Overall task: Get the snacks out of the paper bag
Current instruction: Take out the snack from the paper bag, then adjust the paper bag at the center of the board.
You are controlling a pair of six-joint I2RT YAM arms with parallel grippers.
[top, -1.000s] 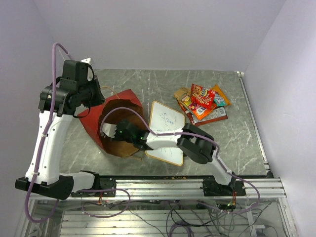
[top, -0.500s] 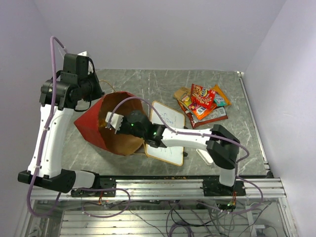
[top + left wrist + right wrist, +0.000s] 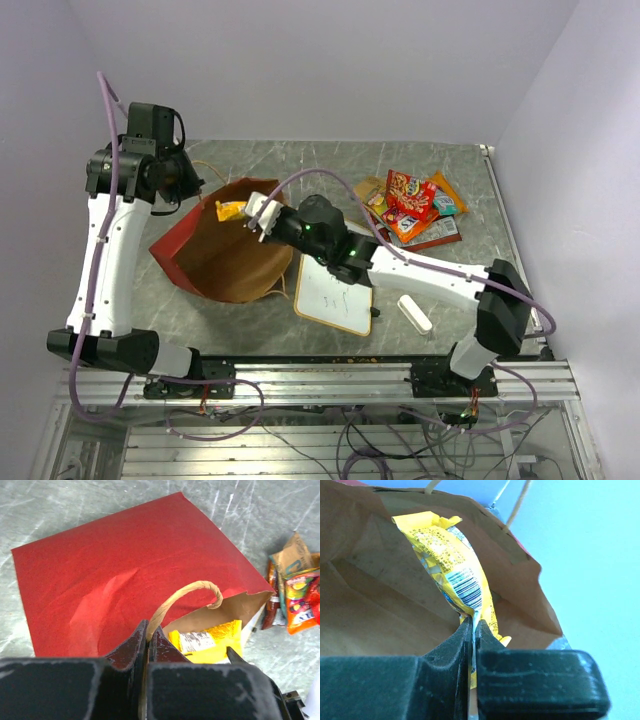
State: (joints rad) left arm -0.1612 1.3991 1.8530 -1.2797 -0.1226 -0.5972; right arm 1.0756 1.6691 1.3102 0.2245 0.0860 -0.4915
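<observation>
Lifting up out of the paper bag [image 3: 215,265], right jaws clamped on the yellow packet [image 3: 232,210], left jaws pinching its string handle [image 3: 187,592]; the snack nearly out.

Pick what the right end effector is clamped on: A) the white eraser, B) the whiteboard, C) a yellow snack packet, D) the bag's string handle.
C: the right wrist view shows the right end effector shut on the yellow snack packet at the mouth of the paper bag; the left end effector pinches the string handle.
</observation>
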